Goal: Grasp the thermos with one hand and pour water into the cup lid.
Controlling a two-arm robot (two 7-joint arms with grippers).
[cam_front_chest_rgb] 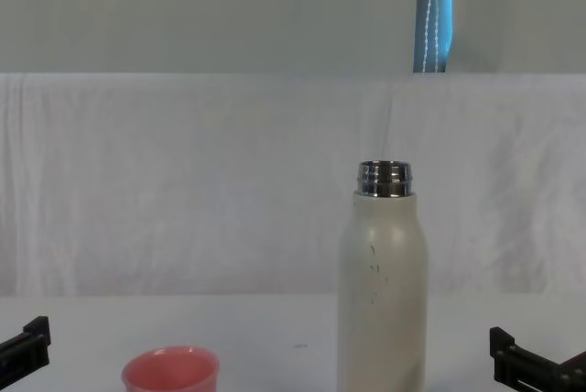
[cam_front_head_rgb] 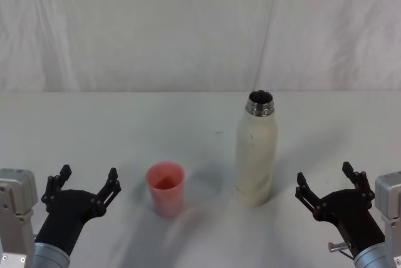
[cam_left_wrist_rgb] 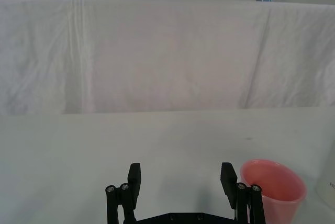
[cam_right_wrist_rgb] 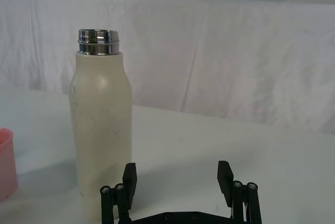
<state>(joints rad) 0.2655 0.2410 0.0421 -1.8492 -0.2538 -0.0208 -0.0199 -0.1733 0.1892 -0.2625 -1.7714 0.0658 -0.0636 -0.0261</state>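
The cream-white thermos (cam_front_head_rgb: 256, 152) stands upright and uncapped on the white table, its steel neck open; it also shows as the thermos (cam_right_wrist_rgb: 101, 130) and the thermos (cam_front_chest_rgb: 382, 282). To its left sits the salmon-pink cup lid (cam_front_head_rgb: 166, 188), upright, seen too as the cup lid (cam_left_wrist_rgb: 273, 190) and the cup lid (cam_front_chest_rgb: 171, 375). My left gripper (cam_front_head_rgb: 86, 184) is open near the front left, a little left of the cup lid. My right gripper (cam_front_head_rgb: 330, 185) is open near the front right, just right of the thermos and apart from it. Nothing sits between either pair of fingers.
A white cloth hangs as a backdrop (cam_front_head_rgb: 188, 24) behind the table. A blue vertical strip (cam_front_chest_rgb: 435, 12) shows above the backdrop.
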